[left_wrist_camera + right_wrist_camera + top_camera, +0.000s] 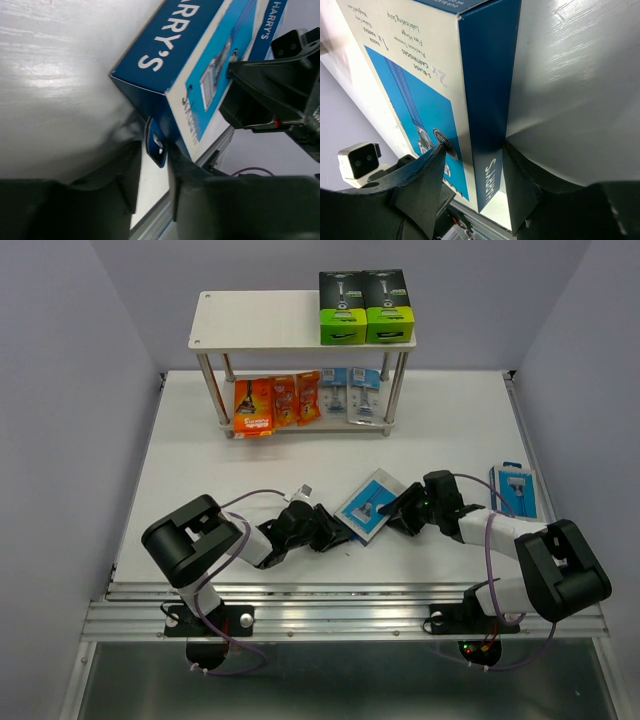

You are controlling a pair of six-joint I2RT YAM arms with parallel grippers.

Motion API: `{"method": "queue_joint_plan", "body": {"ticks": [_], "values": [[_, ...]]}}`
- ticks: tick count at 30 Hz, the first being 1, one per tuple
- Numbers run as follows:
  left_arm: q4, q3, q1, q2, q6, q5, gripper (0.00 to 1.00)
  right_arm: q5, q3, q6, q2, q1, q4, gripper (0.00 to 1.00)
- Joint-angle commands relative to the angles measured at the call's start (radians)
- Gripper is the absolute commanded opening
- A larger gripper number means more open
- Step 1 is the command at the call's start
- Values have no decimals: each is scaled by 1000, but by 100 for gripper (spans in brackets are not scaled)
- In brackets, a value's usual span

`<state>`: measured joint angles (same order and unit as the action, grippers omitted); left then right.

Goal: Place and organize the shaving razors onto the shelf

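Lettering: "HARRY'S" in white capitals runs along the dark-blue face of the blue box (pixel 180 40), and again on a second side of it. In the right wrist view the pale panel of the box (pixel 485 75) reads upside down: "2x", "Blade Cartridges", "Lubricating Strip", "Flex Hinge", "Precision Trimmer". The brand name down its narrow blue side is cut off by the fingers.

Blue box (pixel 368 505) lies close to the near edge of the desk (pixel 200 470), about midway along it, between the two arms.

Right pincer (pixel 474 147) is clamped on the box, one finger on the printed panel and the other on the opposite face. From above, the right pincer (pixel 395 510) meets the box's right side.

Left pincer (pixel 155 150) brackets a small blue tab (pixel 156 142) at the box's corner. I cannot tell whether it pinches the tab or only straddles it. From above, the left pincer (pixel 340 532) sits at the box's near-left corner.

Second blue box (pixel 515 490) lies flat by the desk's right edge; its print is too small to read.

Shelf (pixel 260 320) stands at the far edge. Black-and-lime boxes (pixel 343 310) occupy the right end of the top board. On the lower board, orange packs (pixel 255 408) sit left and light-blue blister cards (pixel 352 395) sit right. The top board partly hides their upper edges, and their labels are illegible.
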<state>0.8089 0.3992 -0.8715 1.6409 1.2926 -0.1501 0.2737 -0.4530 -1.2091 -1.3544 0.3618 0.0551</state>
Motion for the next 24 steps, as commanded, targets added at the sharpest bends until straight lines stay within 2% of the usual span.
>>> {"method": "queue_joint_plan", "body": {"ticks": [1, 3, 4, 7, 12, 13, 14, 15, 18, 19, 20, 21, 22, 24], "values": [[87, -10, -9, 59, 33, -2, 35, -25, 7, 23, 3, 14, -51, 53], [130, -19, -7, 69, 42, -2, 28, -27, 5, 25, -2, 14, -52, 53], [144, -25, -7, 74, 50, -2, 17, -28, 4, 28, -3, 14, -51, 53], [179, -30, -7, 66, 48, 4, 0, -21, 0, 39, -9, 14, -51, 52], [208, -23, -7, -6, 19, 30, 0, -40, -62, 106, 34, 14, -116, 53], [205, -25, -6, -53, 19, 35, 0, -50, -81, 141, 49, 14, -132, 56], [188, -20, -7, -85, 11, 47, 0, -63, -102, 163, 85, 14, -156, 65], [167, -14, -7, -154, 5, 55, 0, -73, -148, 213, 106, 14, -172, 68], [-29, 55, -7, -318, -65, 115, 0, -155, -245, 288, 198, 14, -250, 84], [-141, 90, -7, -361, -81, 183, 0, -201, -265, 304, 222, 14, -270, 92], [-180, 101, -7, -407, -111, 211, 0, -221, -280, 316, 272, 14, -276, 97], [-206, 108, -7, -450, -128, 240, 0, -238, -298, 328, 297, 14, -281, 100], [-239, 119, -7, -536, -140, 269, 0, -257, -314, 348, 319, 14, -287, 100], [-356, 171, -6, -613, -180, 355, 0, -309, -352, 362, 381, 14, -293, 100]]}}
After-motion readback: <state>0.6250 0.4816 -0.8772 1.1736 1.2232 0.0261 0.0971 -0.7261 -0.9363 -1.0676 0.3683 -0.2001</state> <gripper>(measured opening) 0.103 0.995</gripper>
